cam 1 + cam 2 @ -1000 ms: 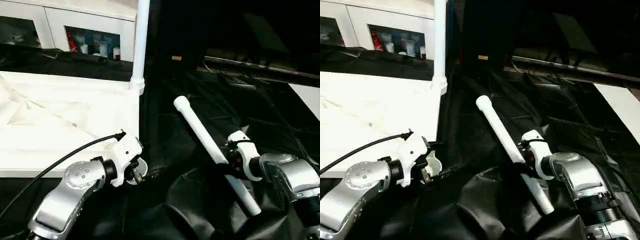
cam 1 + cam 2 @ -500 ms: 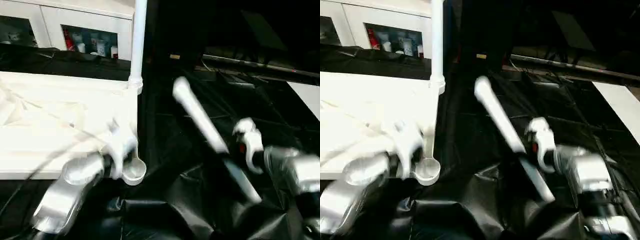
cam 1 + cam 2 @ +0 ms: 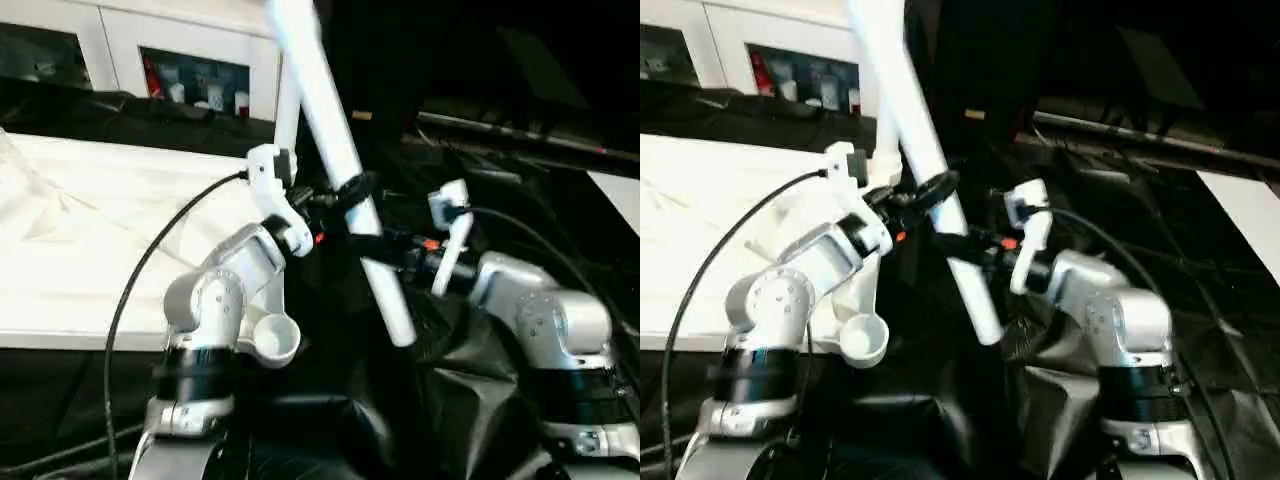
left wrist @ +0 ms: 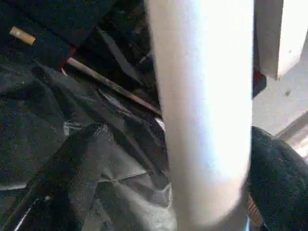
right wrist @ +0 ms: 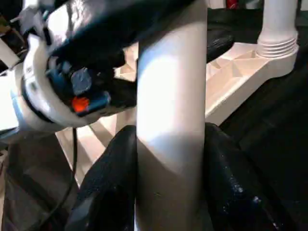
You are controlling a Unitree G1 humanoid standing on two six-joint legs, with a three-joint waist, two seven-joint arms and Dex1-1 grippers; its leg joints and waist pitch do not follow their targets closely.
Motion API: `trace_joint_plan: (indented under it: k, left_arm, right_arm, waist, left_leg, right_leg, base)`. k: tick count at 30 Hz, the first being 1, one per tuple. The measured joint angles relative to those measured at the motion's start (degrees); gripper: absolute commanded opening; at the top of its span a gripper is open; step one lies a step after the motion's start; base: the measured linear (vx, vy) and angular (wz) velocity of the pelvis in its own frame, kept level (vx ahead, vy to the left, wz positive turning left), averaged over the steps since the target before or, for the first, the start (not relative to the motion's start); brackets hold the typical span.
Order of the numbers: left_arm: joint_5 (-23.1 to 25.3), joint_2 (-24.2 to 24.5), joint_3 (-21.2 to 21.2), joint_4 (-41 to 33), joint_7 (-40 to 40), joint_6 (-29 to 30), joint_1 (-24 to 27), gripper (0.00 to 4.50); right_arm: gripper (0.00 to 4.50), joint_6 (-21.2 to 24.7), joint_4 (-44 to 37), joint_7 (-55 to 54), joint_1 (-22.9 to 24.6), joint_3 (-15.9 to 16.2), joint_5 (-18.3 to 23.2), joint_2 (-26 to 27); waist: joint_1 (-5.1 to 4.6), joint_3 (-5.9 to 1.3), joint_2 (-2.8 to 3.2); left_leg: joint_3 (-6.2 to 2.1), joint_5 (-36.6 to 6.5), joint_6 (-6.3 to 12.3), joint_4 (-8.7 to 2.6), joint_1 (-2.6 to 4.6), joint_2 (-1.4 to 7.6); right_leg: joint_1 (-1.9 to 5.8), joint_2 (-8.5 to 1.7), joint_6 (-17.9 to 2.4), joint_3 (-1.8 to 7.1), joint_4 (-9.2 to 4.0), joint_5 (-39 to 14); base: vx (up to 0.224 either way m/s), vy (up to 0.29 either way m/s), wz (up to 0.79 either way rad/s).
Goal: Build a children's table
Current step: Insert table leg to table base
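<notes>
The white tabletop (image 3: 90, 230) lies upside down on the left. One white leg (image 3: 287, 115) stands in its far corner socket, and the near corner socket (image 3: 273, 338) is empty. A second white leg (image 3: 325, 110) is held up off the ground, tilted steeply. My right gripper (image 3: 385, 243) is shut on its lower part, with both black fingers (image 5: 110, 183) pressed against it. Higher up the same leg, my left gripper (image 3: 345, 190) is open with the leg (image 4: 202, 96) between its fingers (image 4: 72, 168). One finger stands clear of the leg.
A black sheet (image 3: 480, 200) covers the ground to the right of the tabletop. A white glass-fronted cabinet (image 3: 190, 50) stands behind. A white board (image 3: 620, 195) lies at the far right, on the near side of a dark bar (image 3: 520, 135).
My right gripper has lifted the leg off the black sheet and swung it up steeply. My left arm has risen from the tabletop's near corner, and its open fingers now straddle the leg.
</notes>
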Motion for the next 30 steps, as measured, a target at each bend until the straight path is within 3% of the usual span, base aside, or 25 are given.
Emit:
trace_joint_plan:
  k: [8, 9, 12, 15, 24, 25, 28, 30]
  left_arm:
    - [-2.95, -0.71, 1.59, 1.78, 1.57, 1.72, -3.07, 4.50]
    - [-2.95, -0.72, 1.97, 1.97, 1.95, 1.77, -3.07, 4.23]
    - [-2.92, -0.51, 2.90, 2.04, 2.96, 2.00, -3.07, 4.12]
    - [-2.93, -0.03, 3.25, 2.04, 3.66, 2.12, -3.07, 3.72]
    - [-2.87, -0.09, 3.24, 2.04, 4.22, 1.61, -3.07, 3.24]
    - [-2.87, -0.05, 3.26, 2.04, 4.22, 1.61, -3.07, 2.89]
    - [-3.05, -0.05, 3.29, 2.03, 4.17, 1.58, -3.08, 2.86]
    - [-3.44, -0.03, 3.29, 2.03, 4.21, 1.27, -3.09, 2.49]
  right_arm:
    - [1.46, -0.97, -0.16, -1.04, 0.02, 1.24, 0.06, 1.07]
    - [1.46, -0.99, -0.16, -1.09, 0.02, 1.24, 0.06, 1.07]
    - [1.46, -1.12, -0.13, -1.58, 0.01, 1.23, 0.04, 1.07]
    - [1.46, -1.64, -0.05, -2.23, 0.00, 1.23, 0.04, 1.12]
    - [1.46, -2.26, 0.48, -3.18, -0.16, 1.39, -0.15, 1.51]
    - [1.46, -2.31, 0.48, -3.24, -0.16, 1.44, -0.15, 1.54]
    - [1.46, -2.73, 0.48, -3.50, -0.16, 1.69, -0.44, 1.56]
    - [2.16, -2.88, 0.48, -3.80, -0.16, 1.70, -0.27, 1.71]
  waist:
    - [-0.02, 0.03, 0.05]
    - [-0.02, 0.03, 0.05]
    - [-0.02, 0.04, 0.06]
    - [0.01, 0.04, 0.07]
    - [0.00, 0.10, 0.15]
    - [-0.02, 0.12, 0.18]
    - [0.00, 0.17, 0.25]
    - [-0.02, 0.19, 0.29]
  left_leg:
    - [-0.02, 0.01, -0.03, 0.00, 0.03, 0.00]
    - [-0.02, 0.02, -0.03, 0.00, 0.03, 0.00]
    - [-0.02, 0.01, -0.04, -0.02, 0.03, 0.01]
    - [-0.02, 0.01, -0.04, -0.04, 0.02, 0.01]
    - [-0.02, 0.02, -0.05, -0.06, 0.03, 0.01]
    - [-0.02, 0.02, -0.05, -0.06, 0.02, 0.01]
    - [-0.02, 0.02, -0.05, -0.10, 0.02, 0.01]
    - [-0.02, 0.03, -0.07, -0.14, 0.03, 0.01]
  right_leg:
    - [0.03, 0.00, 0.03, -0.01, 0.00, 0.02]
    - [0.03, 0.00, 0.03, -0.01, 0.00, 0.02]
    - [0.03, 0.00, 0.03, -0.01, 0.00, 0.02]
    - [0.03, 0.00, 0.03, -0.02, -0.02, 0.02]
    - [0.03, 0.00, 0.03, -0.02, -0.04, 0.02]
    - [0.03, 0.00, 0.03, -0.01, -0.04, 0.02]
    - [0.02, 0.00, 0.03, -0.02, -0.05, 0.02]
    - [0.02, 0.00, 0.03, -0.02, -0.08, 0.01]
  base:
    - [0.000, 0.000, 0.00]
    - [0.000, 0.000, 0.00]
    - [0.000, 0.000, 0.00]
    - [0.000, 0.000, 0.00]
    - [0.000, 0.000, 0.00]
    - [0.000, 0.000, 0.00]
    - [0.000, 0.000, 0.00]
    - [0.000, 0.000, 0.00]
